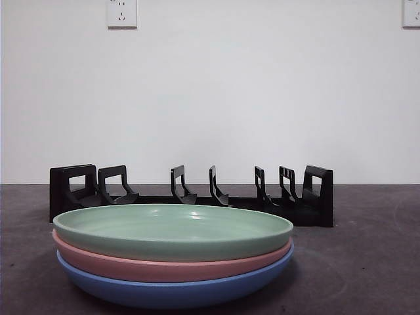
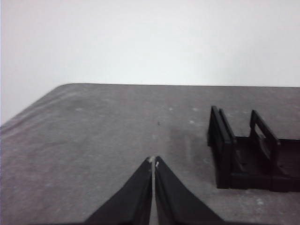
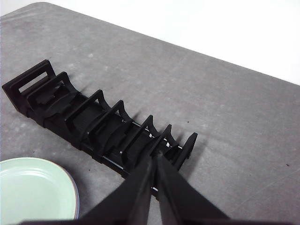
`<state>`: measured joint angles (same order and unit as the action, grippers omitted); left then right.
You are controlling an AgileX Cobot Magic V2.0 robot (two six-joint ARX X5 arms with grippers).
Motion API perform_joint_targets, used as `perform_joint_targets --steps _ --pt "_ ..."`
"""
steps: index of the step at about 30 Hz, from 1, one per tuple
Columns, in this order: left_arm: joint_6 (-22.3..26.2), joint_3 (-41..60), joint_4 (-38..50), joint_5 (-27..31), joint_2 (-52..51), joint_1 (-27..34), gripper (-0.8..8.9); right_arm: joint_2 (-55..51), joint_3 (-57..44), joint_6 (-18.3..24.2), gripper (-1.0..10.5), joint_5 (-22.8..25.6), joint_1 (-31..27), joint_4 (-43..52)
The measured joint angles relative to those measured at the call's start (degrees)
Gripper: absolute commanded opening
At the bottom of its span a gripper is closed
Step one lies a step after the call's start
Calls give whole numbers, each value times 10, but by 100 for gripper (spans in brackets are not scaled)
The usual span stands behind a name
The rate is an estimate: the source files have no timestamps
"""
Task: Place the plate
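Three plates are stacked near the front of the table: a green plate on top, a pink plate under it and a blue plate at the bottom. The green plate's edge also shows in the right wrist view. Behind the stack stands a black plate rack with upright dividers and nothing in its slots. My right gripper is shut and is held up in front of one end of the rack. My left gripper is shut over bare table, beside the rack's other end. Neither holds anything.
The table is dark grey, with a white wall behind it. Two wall sockets sit high on the wall. The table's rounded corner shows in the left wrist view.
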<state>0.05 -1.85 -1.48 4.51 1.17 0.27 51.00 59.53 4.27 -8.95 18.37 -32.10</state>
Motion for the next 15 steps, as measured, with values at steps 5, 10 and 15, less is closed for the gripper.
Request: perform_joint_targets --steps 5,10,15 --pt "0 0 -12 0 -7 8 8 -1 0 0 19 0 0 2" --pt "0 0 -9 0 -8 8 8 -1 0 0 19 0 0 14" --pt "0 0 -9 0 -8 8 8 -1 0 0 19 0 0 28"
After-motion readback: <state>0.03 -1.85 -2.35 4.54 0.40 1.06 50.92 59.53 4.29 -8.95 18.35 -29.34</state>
